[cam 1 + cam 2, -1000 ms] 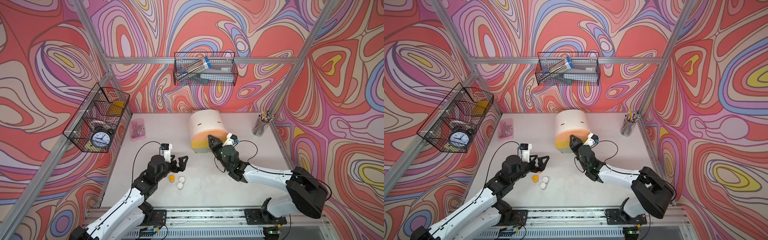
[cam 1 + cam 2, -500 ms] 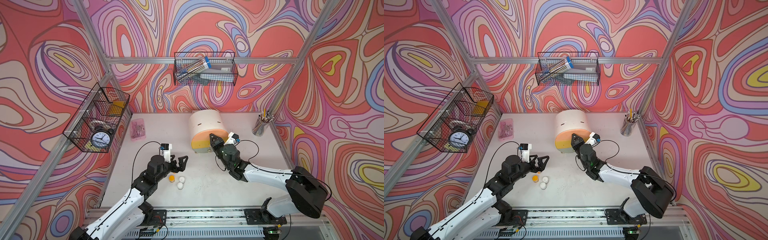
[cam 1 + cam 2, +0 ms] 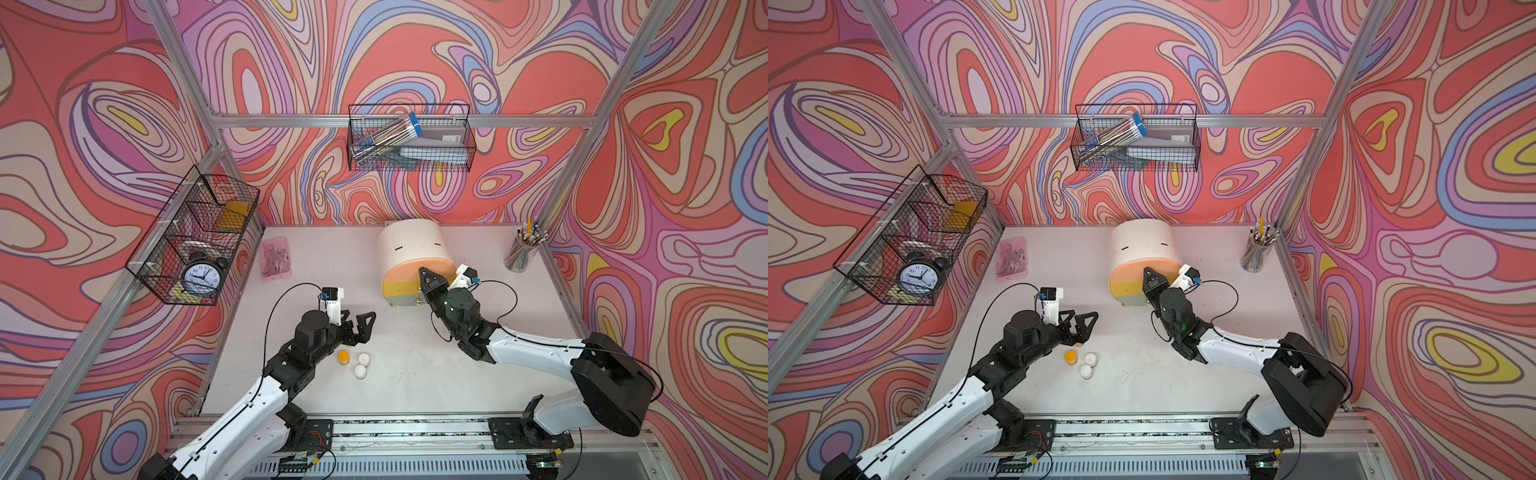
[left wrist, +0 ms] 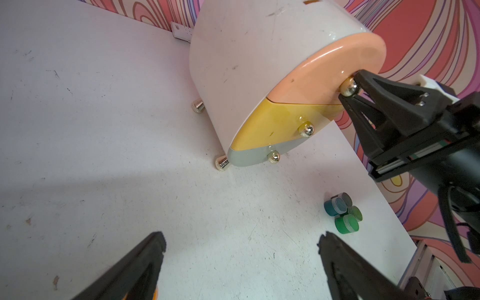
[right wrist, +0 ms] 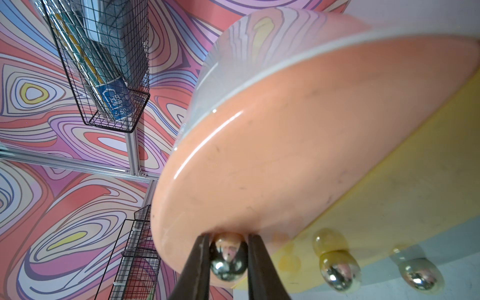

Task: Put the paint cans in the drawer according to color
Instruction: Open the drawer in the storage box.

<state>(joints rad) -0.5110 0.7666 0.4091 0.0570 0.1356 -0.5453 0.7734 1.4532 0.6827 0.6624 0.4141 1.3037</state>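
So the right gripper point(image 4: 349, 87) just clamped the knob point(image 5: 228, 259) on the peach drawer point(image 4: 324, 75) between its jaws; pulling looked next, left gripper point(image 4: 241, 237) hung open.

You have one drawer chest point(image 3: 409, 245) in the upper middle of both top views, with three drawer fronts point(image 4: 272, 124) and three gold knobs point(image 4: 306, 129). At lower centre sit two white-lidded paint cans point(image 3: 364, 358) and one orange-lidded paint can point(image 3: 343, 356). Four green or teal paint cans point(image 4: 346, 224) cluster at the right of the left wrist view. An orange sliver point(image 4: 155, 294) at that view's bottom edge is too hidden to count. You also have two wire baskets point(image 3: 467, 141), one alarm clock point(image 3: 200, 277), one pencil cup point(image 3: 519, 259) and one pink pouch point(image 3: 275, 261).
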